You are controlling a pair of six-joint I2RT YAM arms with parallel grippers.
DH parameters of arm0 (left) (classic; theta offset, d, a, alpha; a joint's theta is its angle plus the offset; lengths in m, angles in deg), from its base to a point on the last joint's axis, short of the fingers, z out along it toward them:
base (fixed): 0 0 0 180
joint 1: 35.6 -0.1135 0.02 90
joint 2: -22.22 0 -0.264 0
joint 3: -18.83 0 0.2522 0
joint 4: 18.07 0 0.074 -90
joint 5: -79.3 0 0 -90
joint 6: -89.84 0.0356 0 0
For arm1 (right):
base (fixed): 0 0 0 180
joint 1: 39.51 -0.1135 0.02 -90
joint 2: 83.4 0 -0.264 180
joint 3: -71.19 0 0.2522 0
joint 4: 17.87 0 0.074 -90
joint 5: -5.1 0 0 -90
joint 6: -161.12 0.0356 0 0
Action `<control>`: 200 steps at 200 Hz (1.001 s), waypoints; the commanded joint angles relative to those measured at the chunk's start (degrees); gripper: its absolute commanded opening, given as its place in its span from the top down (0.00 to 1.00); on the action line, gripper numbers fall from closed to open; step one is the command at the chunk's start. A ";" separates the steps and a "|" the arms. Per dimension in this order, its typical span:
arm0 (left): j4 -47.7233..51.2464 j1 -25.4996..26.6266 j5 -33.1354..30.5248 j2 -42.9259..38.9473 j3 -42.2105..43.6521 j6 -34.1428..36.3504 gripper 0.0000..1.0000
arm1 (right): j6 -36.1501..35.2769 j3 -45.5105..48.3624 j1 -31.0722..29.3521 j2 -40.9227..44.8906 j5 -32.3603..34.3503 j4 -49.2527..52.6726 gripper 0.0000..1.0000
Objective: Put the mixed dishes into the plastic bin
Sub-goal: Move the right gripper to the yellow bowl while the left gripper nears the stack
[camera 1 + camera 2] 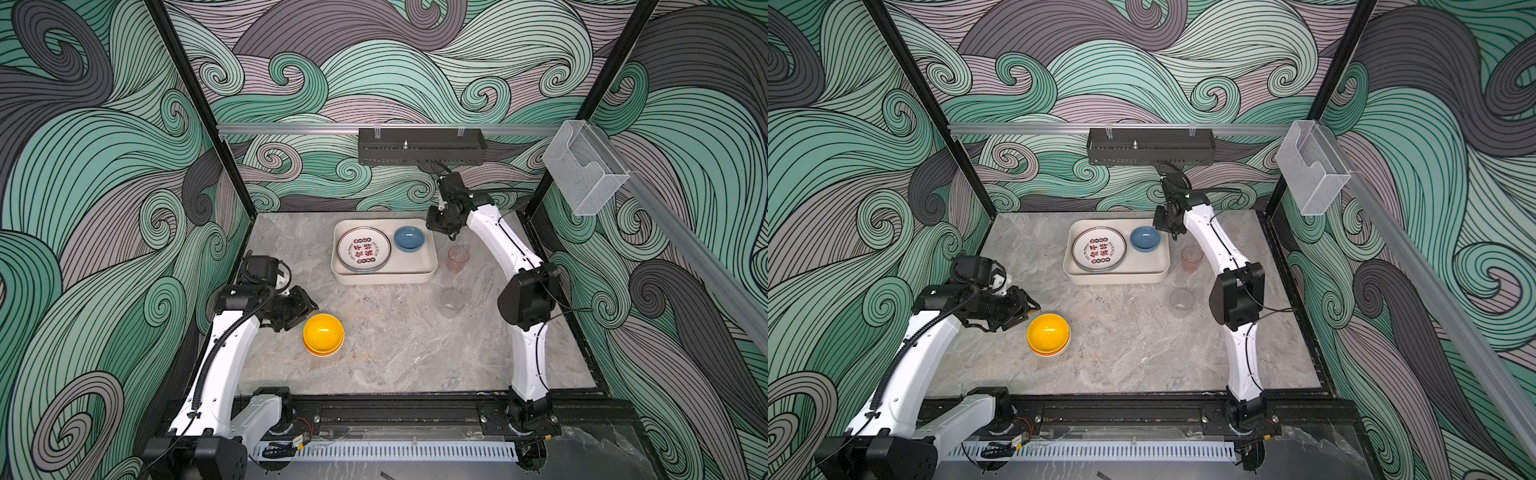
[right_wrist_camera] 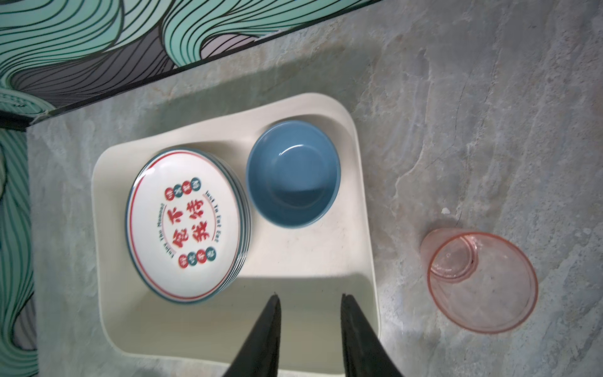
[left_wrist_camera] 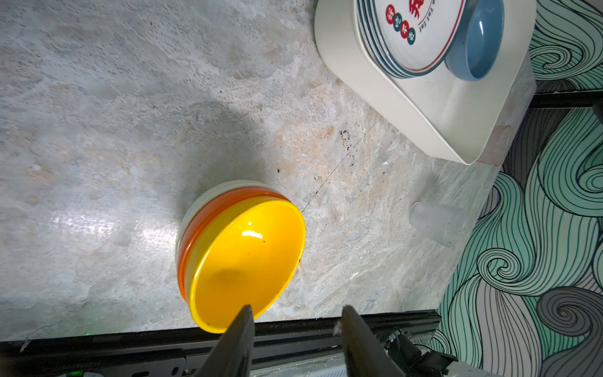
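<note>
Your left pincer [image 3: 297,308] stands about half open and holds nothing. Straight ahead of it, almost at its tips, sits the stack of small round bowls [image 3: 241,258]: glossy yellow nested in orange nested in cream, upright on the grey marbled table [image 1: 399,353]. One finger overlaps the yellow rim in the left wrist view, but contact is not clear.

Your right pincer [image 2: 310,295] hangs over the cream-white shallow rectangular plastic bin [image 2: 303,258], jaws parted and empty. Below and ahead of it in the bin lie the small blue round bowl [image 2: 293,174] and, beside that, the stack of round white plates with red and black characters [image 2: 186,225]. Just outside the bin wall, to this pincer's side, stands the translucent pink plastic cup [image 2: 483,284]. The clear frosted plastic cup [image 1: 451,303] stands farther back toward that arm's base.

The bowl stack looks like your left arm's job, since it is far nearer. The stack is round, so a rim grip should suit, and the bin lies well beyond it. Both cups fall to your right arm.
</note>
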 commanded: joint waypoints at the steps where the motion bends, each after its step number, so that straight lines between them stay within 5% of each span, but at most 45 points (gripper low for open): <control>1: 5.44 -0.42 -3.08 0.79 -1.92 1.91 0.53 | -1.98 5.43 -1.30 4.44 -5.39 -2.89 0.66; 137: 8.16 -0.17 -10.57 2.82 2.21 0.29 0.55 | -8.96 51.59 -12.00 36.51 -29.37 -23.43 0.56; 200: 5.43 2.94 -12.66 5.30 4.91 -1.51 0.61 | -8.59 61.12 -14.51 40.11 -30.01 -27.05 0.55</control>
